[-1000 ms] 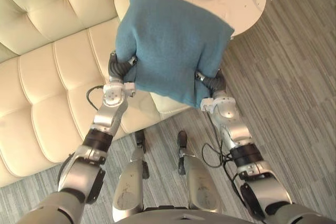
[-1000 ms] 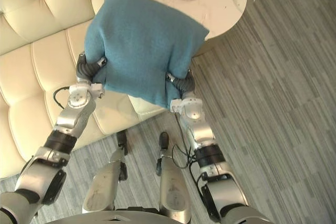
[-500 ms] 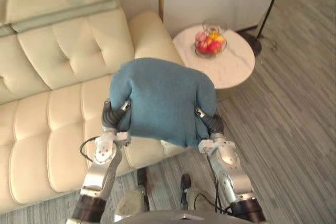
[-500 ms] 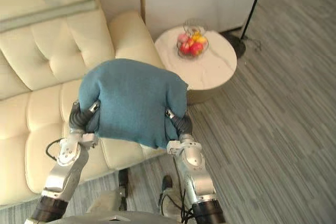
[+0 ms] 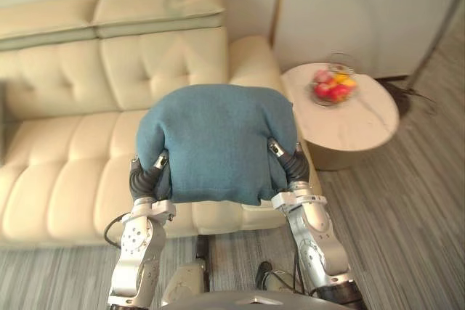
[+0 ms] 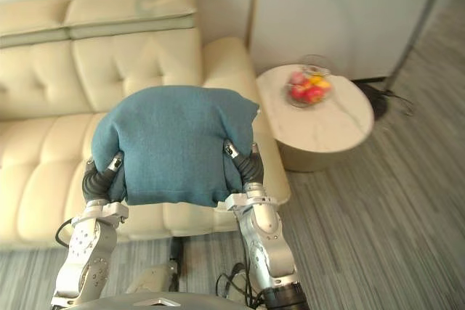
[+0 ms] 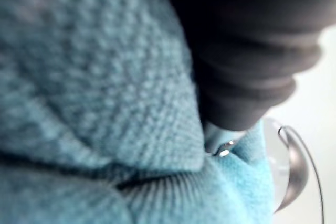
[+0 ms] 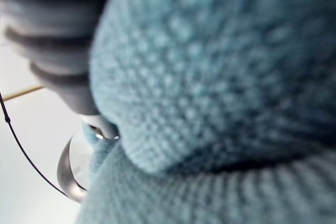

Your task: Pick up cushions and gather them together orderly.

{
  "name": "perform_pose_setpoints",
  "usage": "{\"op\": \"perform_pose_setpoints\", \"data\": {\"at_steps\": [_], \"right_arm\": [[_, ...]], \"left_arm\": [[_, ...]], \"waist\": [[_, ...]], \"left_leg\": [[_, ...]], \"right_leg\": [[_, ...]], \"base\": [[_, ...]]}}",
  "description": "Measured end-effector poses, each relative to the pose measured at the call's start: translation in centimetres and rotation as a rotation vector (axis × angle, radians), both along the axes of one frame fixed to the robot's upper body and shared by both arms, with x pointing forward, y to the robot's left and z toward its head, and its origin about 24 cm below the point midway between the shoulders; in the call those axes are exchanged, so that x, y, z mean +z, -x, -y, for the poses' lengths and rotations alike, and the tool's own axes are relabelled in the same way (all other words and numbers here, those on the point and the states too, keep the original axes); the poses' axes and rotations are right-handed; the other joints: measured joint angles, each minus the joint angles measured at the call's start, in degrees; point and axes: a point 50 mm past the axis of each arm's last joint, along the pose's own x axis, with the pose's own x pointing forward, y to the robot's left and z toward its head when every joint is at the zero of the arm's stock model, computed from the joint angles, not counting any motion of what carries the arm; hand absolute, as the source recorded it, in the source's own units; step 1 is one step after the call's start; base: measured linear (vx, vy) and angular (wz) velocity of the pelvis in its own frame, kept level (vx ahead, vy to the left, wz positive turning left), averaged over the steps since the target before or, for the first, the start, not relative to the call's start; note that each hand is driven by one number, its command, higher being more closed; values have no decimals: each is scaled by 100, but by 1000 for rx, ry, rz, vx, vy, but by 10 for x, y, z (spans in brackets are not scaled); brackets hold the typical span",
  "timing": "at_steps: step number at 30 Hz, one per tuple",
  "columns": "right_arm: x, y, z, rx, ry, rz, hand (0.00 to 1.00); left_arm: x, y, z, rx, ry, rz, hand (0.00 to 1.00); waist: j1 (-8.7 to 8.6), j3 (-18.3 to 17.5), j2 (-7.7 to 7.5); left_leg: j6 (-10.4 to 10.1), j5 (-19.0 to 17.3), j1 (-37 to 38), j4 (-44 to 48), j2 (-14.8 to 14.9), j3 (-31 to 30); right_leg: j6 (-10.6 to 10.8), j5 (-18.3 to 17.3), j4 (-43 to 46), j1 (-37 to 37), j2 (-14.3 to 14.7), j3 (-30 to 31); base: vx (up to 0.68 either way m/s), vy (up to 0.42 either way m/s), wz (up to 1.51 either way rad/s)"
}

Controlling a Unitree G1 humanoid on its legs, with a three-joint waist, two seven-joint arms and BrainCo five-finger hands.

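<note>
A blue knitted cushion (image 5: 218, 143) is held up in the air, pressed between the two robot hands and clear of the seat below. The left robot hand (image 5: 145, 178) sits against the cushion's lower left edge, and the right robot hand (image 5: 296, 167) sits against its lower right edge, the two at about the same height. The cushion bulges up and forward past both of them and hangs a little below them at its bottom hem. In both wrist views the knit lies tight against the dark ribbed cover, and the cloth folds over the rest of each robot hand. Whether either robot hand is spread flat or clasped on the fabric cannot be told.

Beyond and below the robot hands stands a cream tufted sofa (image 5: 73, 143). Past the right robot hand, off the sofa's arm, a round pale surface (image 5: 363, 121) carries a bowl of fruit (image 5: 333, 88). Grey striped floor (image 5: 407, 237) lies around it.
</note>
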Motion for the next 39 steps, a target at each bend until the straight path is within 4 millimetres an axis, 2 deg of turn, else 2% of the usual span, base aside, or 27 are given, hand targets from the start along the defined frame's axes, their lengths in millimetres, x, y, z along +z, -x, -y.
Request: {"op": "perform_pose_setpoints", "data": {"at_steps": [1, 2, 3, 5, 7, 8, 10, 11, 12, 14, 15, 16, 17, 19, 20, 22, 23, 25, 27, 29, 30, 31, 33, 34, 35, 37, 39], "right_arm": [[1, -3, 0, -1, 0, 3, 100], [1, -8, 0, 4, -16, -2, 100], [-3, -14, 2, 0, -25, -16, 100], [-5, -21, 10, -28, -35, -30, 100], [-6, -25, 20, -62, -34, -35, 100], [-12, -28, 24, -82, -56, -59, 100], [-25, -28, 19, -82, -84, -114, 100], [-28, -28, 18, -79, -92, -126, 100], [-33, -28, 13, -68, -98, -149, 100], [-41, -26, 11, -59, -93, -188, 100], [-47, -26, 10, -53, -86, -216, 100], [-52, -26, 11, -56, -84, -236, 100], [-57, -24, 9, -55, -91, -258, 100], [-61, -21, 7, -58, -106, -274, 100], [-62, -20, 6, -56, -109, -277, 100], [-61, -21, 7, -50, -100, -272, 100], [-61, -21, 8, -52, -106, -272, 100], [-61, -21, 8, -54, -111, -274, 100], [-63, -18, 13, -74, -113, -279, 100], [-61, -4, 24, -111, -116, -263, 100], [-60, 7, 30, -132, -121, -256, 100], [-61, 16, 35, -151, -133, -259, 100], [-58, 25, 39, -163, -151, -247, 100], [-56, 26, 40, -164, -150, -240, 100], [-51, 31, 42, -166, -151, -221, 100], [-46, 35, 43, -167, -149, -199, 100], [-37, 34, 43, -162, -147, -161, 100]], "left_arm": [[0, -1, 0, 0, 7, 0, 100], [0, -1, 0, 4, 22, 2, 100], [-1, -4, 3, 8, 37, 12, 100], [3, -15, 9, -13, 43, 33, 100], [8, -25, 15, -43, 46, 57, 100], [8, -32, 18, -75, 30, 61, 100], [0, -32, 12, -88, -10, 30, 100], [-2, -31, 9, -85, -17, 20, 100], [-9, -29, 4, -66, -18, -10, 100], [-14, -26, 2, -49, -5, -34, 100], [-17, -24, 2, -43, 4, -43, 100], [-18, -23, 1, -38, 3, -47, 100], [-18, -23, -1, -30, 2, -49, 100], [-18, -23, -1, -31, 1, -49, 100], [-19, -23, -1, -33, 0, -53, 100], [-19, -23, 2, -47, -1, -56, 100], [-18, -23, 3, -53, -2, -53, 100], [-15, -24, 4, -58, -2, -42, 100], [-14, -25, 9, -84, -4, -40, 100], [-11, -24, 19, -130, -1, -29, 100], [-9, -23, 25, -152, 4, -18, 100], [-7, -23, 31, -181, 5, -9, 100], [1, -23, 39, -214, 25, 32, 100], [2, -23, 40, -213, 32, 37, 100], [4, -23, 41, -221, 49, 48, 100], [4, -22, 41, -225, 77, 48, 100], [9, -21, 41, -216, 92, 70, 100]], "waist": [[-17, -10, 7], [-79, -64, 93], [-125, -155, 234], [-182, -254, 383], [-198, -317, 477], [-240, -312, 393], [-297, -298, -48], [-285, -286, -142], [-242, -276, -222], [-175, -219, -139], [-157, -140, -9], [-183, -63, 48], [-289, 39, 60], [-377, 119, -25], [-411, 136, -101], [-478, 129, -146], [-527, 137, -132], [-561, 137, -133], [-641, 127, -150], [-690, 87, -220], [-687, 79, -181], [-704, 33, -69], [-866, 6, -21], [-861, 8, -17], [-825, 23, 19], [-771, 11, 59], [-646, -10, 84]], "left_leg": [[-6, -2, 14, 171, 71, 151], [-77, -50, 105, 430, 342, 473], [-249, -194, 286, 576, 819, 883], [-408, -249, 549, 476, 1208, 1256], [-719, -45, 795, 38, 1299, 1250], [-990, 125, 1055, -402, 1055, 1082], [-747, 25, 1045, -320, 617, 967], [-660, -44, 1043, -217, 510, 946], [-475, -249, 1025, 44, 302, 943], [-247, -481, 1037, 261, 103, 962], [-98, -582, 1058, 291, 1, 1011], [28, -671, 1109, 278, -46, 949], [105, -736, 1143, 272, -65, 837], [209, -711, 1227, 108, -164, 728], [267, -671, 1298, -67, -286, 747], [295, -653, 1338, -278, -471, 784], [301, -650, 1351, -394, -550, 796], [301, -650, 1403, -516, -582, 796], [274, -666, 1618, -706, -664, 644], [190, -819, 1901, -826, -849, 420], [127, -977, 2033, -781, -846, 288], [-7, -1109, 2069, -608, -725, 191], [-495, -1262, 1607, 913, -407, 340], [-610, -1239, 1492, 1358, -296, 434], [-745, -1047, 1191, 2546, 72, 727], [-583, -1163, 992, 3633, 631, 1110], [-269, -1425, 853, 3601, 913, 1299]], "right_leg": [[-3, 36, -59, 49, -64, -82], [38, 149, -242, 178, -97, -264], [97, 326, -496, 342, -54, -523], [186, 548, -713, 428, -87, -805], [342, 773, -891, 454, -109, -1002], [483, 944, -944, 532, -284, -1090], [545, 1161, -961, 680, -707, -982], [572, 1182, -893, 711, -840, -975], [573, 1296, -534, 661, -1190, -907], [151, 1671, 175, 323, -1585, -568], [-513, 2146, 637, -2, -1741, -279], [-669, 2104, 1132, -378, -1724, 253], [-257, 1212, 1725, -600, -1282, 922], [32, 202, 2037, -750, -468, 1483], [108, -91, 1863, -775, -9, 1475], [63, -200, 1322, -862, 418, 1244], [23, -164, 780, -961, 714, 1094], [-42, 14, 186, -1103, 1000, 982], [-58, 384, -421, -1099, 1102, 965], [-214, 632, -543, -1005, 908, 1066], [-418, 817, -407, -900, 863, 987], [-513, 778, -240, -792, 829, 754], [-611, 466, -144, -456, 771, 423], [-630, 447, -194, -336, 794, 405], [-635, 383, -381, 49, 896, 401], [-571, 199, -608, 590, 1022, 510], [-511, 157, -714, 740, 1032, 823]], "base": [[-105, -7, 87], [-32, 43, 87], [-23, 96, 84], [-15, 236, 86], [-26, 351, 78], [-18, 441, 66], [-1, 446, 64], [13, 345, 42], [-12, 350, 26], [-68, 449, 11], [-81, 390, -4], [-72, 328, 12], [-43, 201, 32], [-23, 178, 44], [14, 178, 32], [85, 125, 24], [144, 80, 14], [194, 44, 5], [303, 13, 32], [398, -30, 62], [492, -82, 69], [611, -101, 90], [537, -126, 73], [523, -130, 18], [497, -69, -4], [420, -10, -22], [213, 68, -72]]}}
